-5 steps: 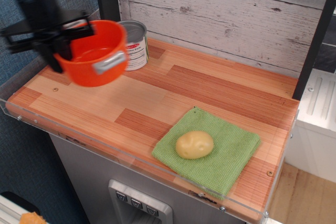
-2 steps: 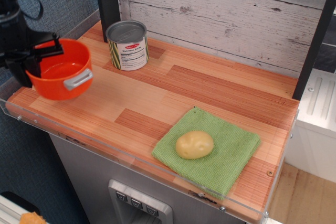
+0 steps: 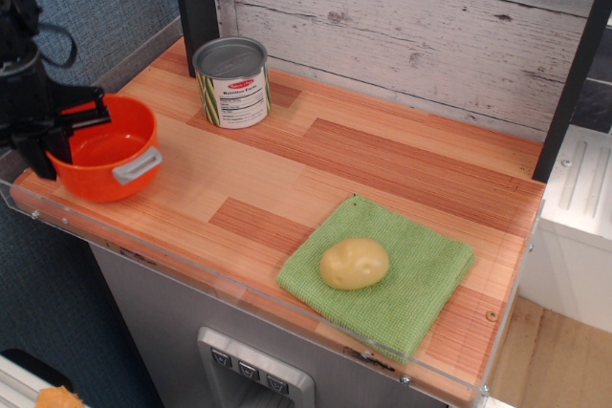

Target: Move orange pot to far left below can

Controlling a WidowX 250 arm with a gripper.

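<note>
Pot (image 3: pixel 103 148) is held by its left rim in the gripper (image 3: pixel 59 136), low over the counter's (image 3: pixel 316 169) far-left corner, in front of the can (image 3: pixel 232 82).

Wood-striped counter (image 3: pixel 316 155) with four things on it

The can (image 3: pixel 231 82) stands upright near the back left corner. The orange pot (image 3: pixel 105 147) is at the far left edge, in front of the can and apart from it; whether its base touches the wood cannot be told. A green cloth (image 3: pixel 421 279) lies flat near the front right, and a potato (image 3: pixel 354 264) lies on the cloth. A clear plastic rim runs along the counter's front edge.
</note>
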